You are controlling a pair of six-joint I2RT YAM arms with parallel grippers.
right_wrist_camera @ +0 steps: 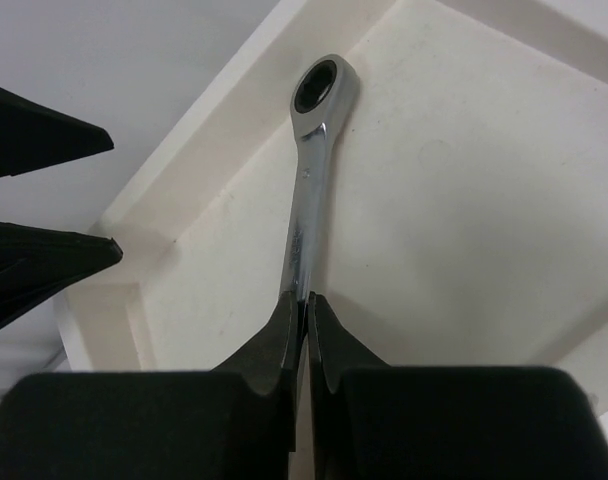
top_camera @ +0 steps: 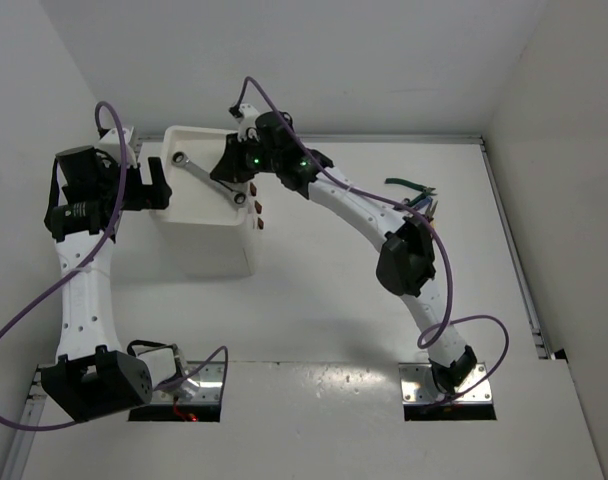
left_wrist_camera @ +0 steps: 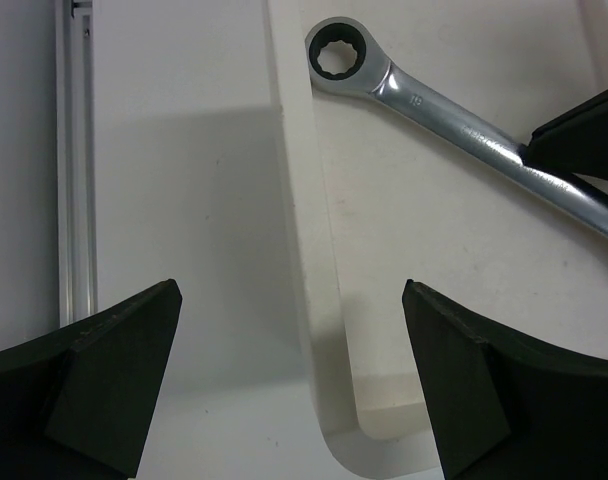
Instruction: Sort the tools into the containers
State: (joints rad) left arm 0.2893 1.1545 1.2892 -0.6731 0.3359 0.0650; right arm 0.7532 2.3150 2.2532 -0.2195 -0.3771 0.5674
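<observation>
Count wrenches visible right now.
1. The wrench lies in the drawer unit's tray top, its shaft clamped by the right gripper. Another may hide among the tools behind the right arm.

A: What sits between the left gripper's spread fingers?
B: The tray rim, running straight through the gap. Bare table lies under one finger, tray floor under the other.
A: And past the fingertips?
B: The wrench crosses there, clamped by the right gripper.

wrench: both ends in view, shaft in right jaws | tools by right arm: overlapped, too small to name
</observation>
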